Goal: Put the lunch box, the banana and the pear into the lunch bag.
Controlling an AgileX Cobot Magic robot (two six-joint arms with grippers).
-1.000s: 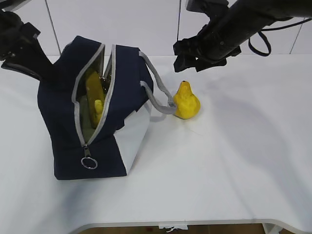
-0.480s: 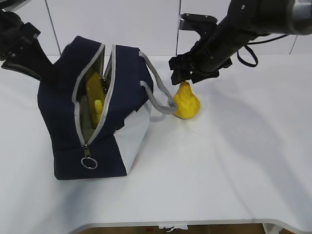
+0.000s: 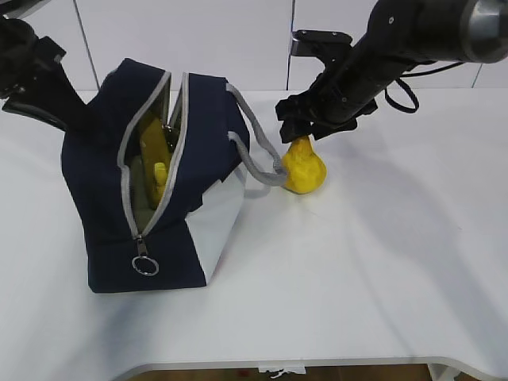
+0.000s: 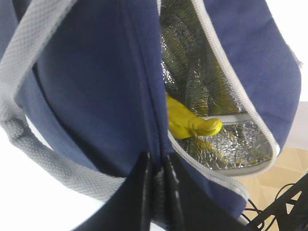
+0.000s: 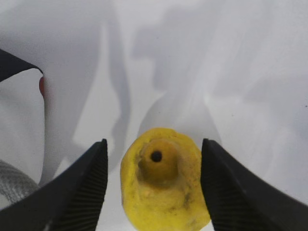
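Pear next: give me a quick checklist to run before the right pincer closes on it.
1. Right pincer open wide enough: ok, a gap shows on each side of the pear.
2. Pear centred between the fingers: ok, slightly nearer the right one.
3. Pear upright on the table: ok, stem end faces the wrist camera.
4. Grey handle clear of the grasp: cannot tell, it lies right beside the pear.
5. Lunch bag mouth open: ok, left pincer is shut on the bag's edge.
6. Room inside the bag: cannot tell, the banana is already in it.
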